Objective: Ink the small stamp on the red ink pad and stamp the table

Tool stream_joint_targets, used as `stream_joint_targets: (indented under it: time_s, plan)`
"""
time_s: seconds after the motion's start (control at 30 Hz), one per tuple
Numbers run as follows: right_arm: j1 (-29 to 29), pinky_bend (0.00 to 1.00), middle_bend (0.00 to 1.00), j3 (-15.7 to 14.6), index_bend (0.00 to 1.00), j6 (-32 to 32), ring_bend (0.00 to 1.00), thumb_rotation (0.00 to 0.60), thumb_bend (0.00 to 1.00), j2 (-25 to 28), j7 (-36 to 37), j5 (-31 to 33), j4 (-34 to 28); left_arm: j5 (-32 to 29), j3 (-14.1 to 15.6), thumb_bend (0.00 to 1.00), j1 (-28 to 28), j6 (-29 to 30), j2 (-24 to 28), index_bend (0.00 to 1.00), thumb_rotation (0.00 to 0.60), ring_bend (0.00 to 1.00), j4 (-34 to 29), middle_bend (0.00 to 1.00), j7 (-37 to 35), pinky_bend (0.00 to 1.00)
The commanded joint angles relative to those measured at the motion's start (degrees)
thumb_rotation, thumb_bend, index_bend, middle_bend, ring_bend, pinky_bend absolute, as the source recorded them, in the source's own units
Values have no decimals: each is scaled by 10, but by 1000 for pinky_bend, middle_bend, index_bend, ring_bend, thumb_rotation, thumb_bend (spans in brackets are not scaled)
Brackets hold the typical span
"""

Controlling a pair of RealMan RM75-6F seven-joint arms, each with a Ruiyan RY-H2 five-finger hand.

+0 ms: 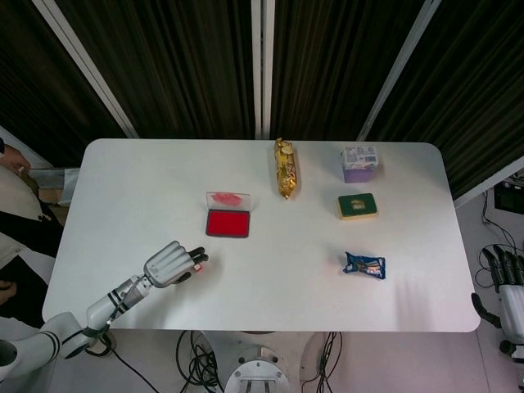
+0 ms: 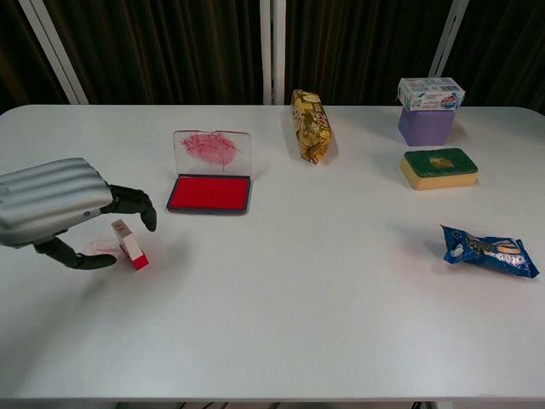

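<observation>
The small stamp (image 2: 129, 244), white with a red base, lies tilted on the table at the front left; in the head view only its tip (image 1: 198, 265) shows. My left hand (image 2: 60, 209) hovers over it, fingers (image 2: 136, 204) curled above and behind it, the thumb low on its left side. No contact shows, and the hand holds nothing. A faint red mark (image 2: 102, 247) sits on the table beside the stamp. The red ink pad (image 2: 209, 193) lies open just beyond, its smeared clear lid (image 2: 212, 151) upright. My right hand (image 1: 506, 291) hangs off the table's right edge, fingers apart.
A gold snack bag (image 2: 311, 125) lies at the back centre. A small carton on a purple box (image 2: 430, 106), a green-topped sponge (image 2: 439, 167) and a blue packet (image 2: 490, 250) occupy the right side. A person (image 1: 12, 205) is at the far left, beside the table.
</observation>
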Motion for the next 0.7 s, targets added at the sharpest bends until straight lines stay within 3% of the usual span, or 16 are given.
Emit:
stream_joint_targets:
  time_s: [0.03,0.7]
  plan:
    - [0,0,0,0,0,0,0,600,266,-1,0,-1,0,1,5,295,-2,10,-11,384,600,967,21,381,-3,1000]
    - [-1,0,0,0,0,-2,0,600,267,0,3,3,4,-18,22,315,-24,7,-48,478,600,985,85,470,-40,1000]
